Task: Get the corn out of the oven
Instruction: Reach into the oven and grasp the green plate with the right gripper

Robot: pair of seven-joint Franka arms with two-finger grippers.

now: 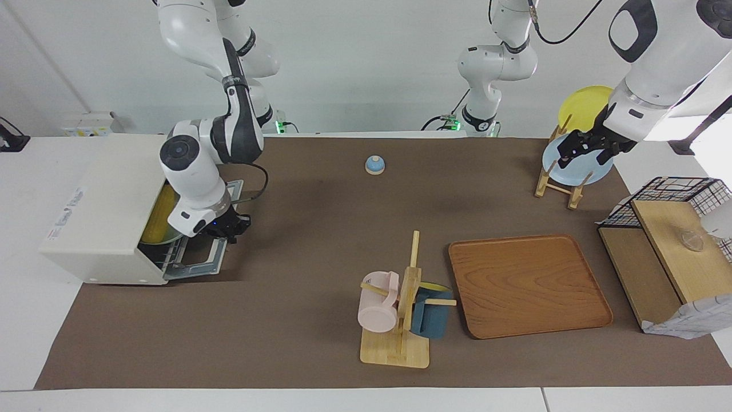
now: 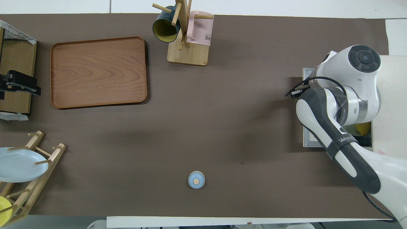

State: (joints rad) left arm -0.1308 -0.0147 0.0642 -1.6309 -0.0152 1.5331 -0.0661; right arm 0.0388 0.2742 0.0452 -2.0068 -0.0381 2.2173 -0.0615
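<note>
This looks like a robot lab: two white arms stand at a table (image 1: 320, 355) with brown cover, before plain white wall with cables.

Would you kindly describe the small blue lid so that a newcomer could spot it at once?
Start from the brown mat that covers the table and look along its edge nearest the robots, about midway between the oven and the plate rack. There the lid lies alone: a little round pale-blue dome with a tan knob on top, far smaller than anything around it.
</note>
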